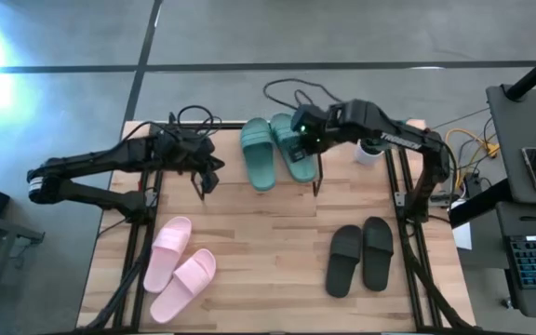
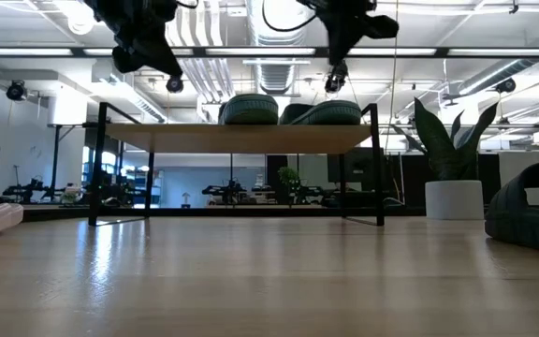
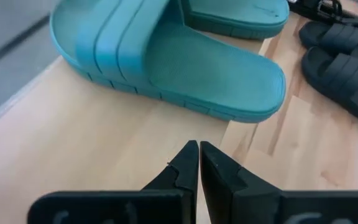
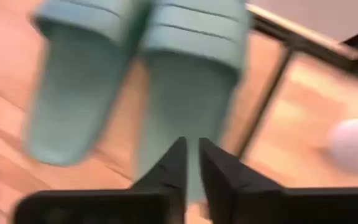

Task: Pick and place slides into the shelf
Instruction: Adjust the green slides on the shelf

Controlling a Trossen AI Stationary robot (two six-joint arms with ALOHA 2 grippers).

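Left pincer (image 3: 199, 163) pressed together | right pincer (image 4: 191, 163) nearly closed above green slides (image 1: 274, 149)

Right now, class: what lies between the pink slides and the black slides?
In the high view, only bare wooden tabletop lies between the pink slides and the black slides; nothing stands in that stretch.

Bright even indoor light, glare at high view's left edge, right wrist view motion-blurred
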